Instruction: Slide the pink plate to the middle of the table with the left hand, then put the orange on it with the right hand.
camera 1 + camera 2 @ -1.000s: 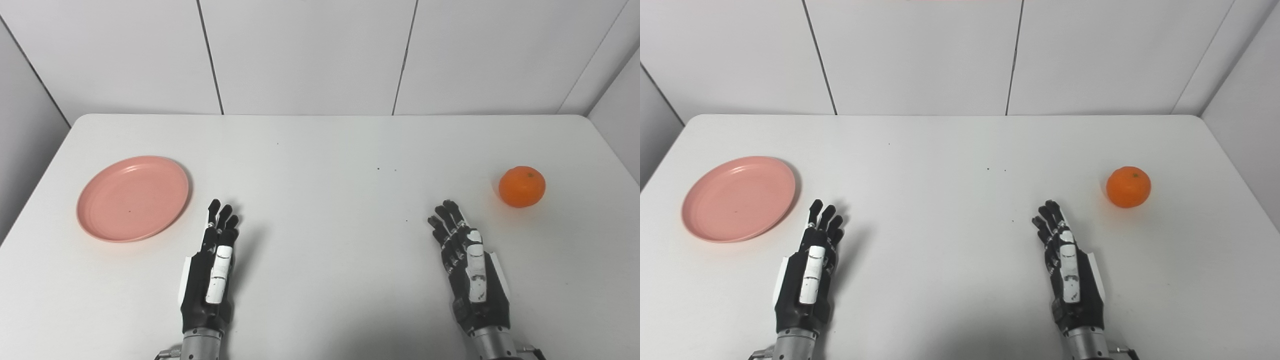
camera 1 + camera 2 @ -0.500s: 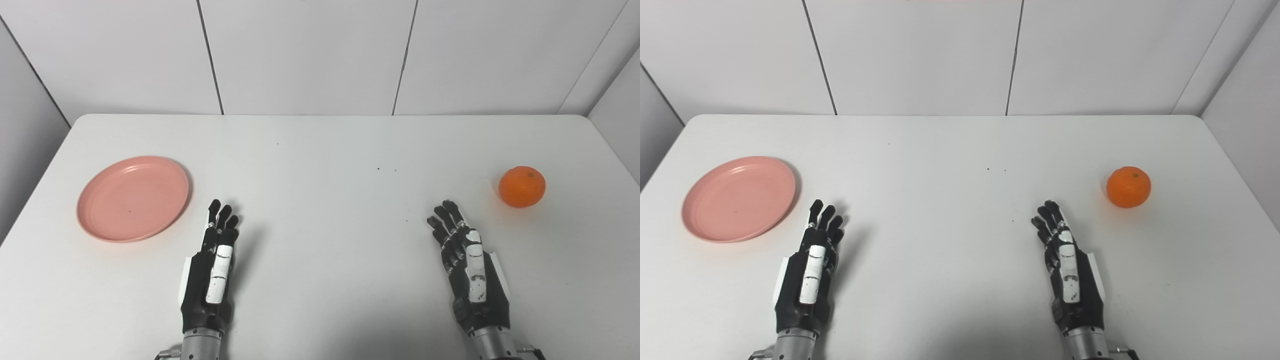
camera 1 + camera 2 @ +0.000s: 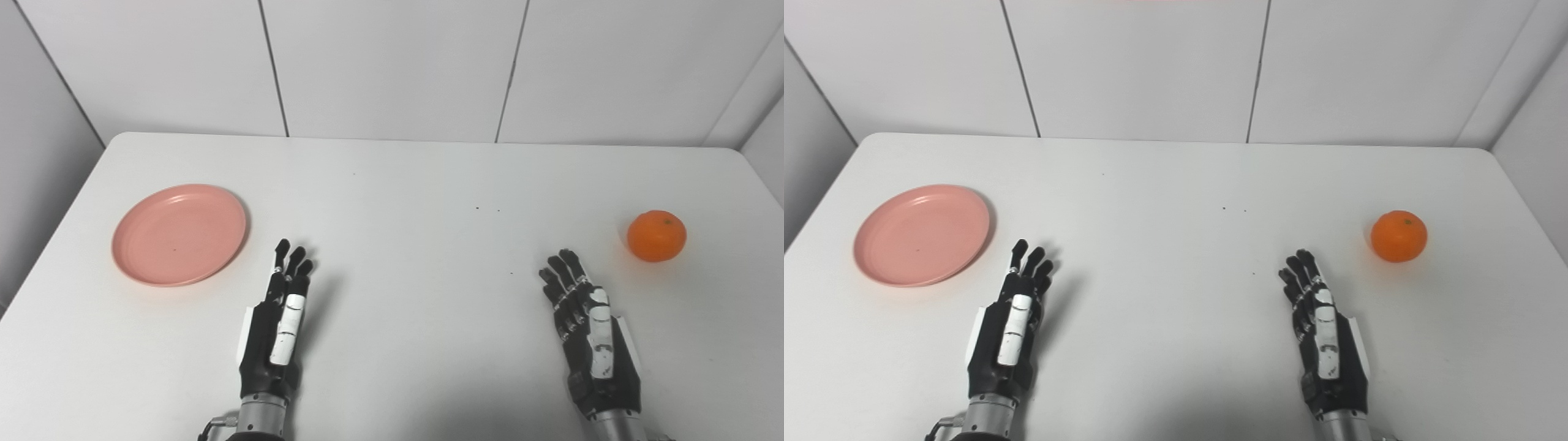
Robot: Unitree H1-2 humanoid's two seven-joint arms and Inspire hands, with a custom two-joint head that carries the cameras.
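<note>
Pink plate (image 3: 179, 234) flat, rim upward

both forearms leave the bottom edge; the table's (image 3: 392, 184) near corners are cut off.

A round pink plastic plate (image 3: 179, 234) lies on the left side of the white table (image 3: 404, 184), and a round orange fruit (image 3: 656, 236) sits far right. The black-and-white left hand (image 3: 277, 324) and right hand (image 3: 588, 331) rest empty, fingers extended, near the front edge.
</note>
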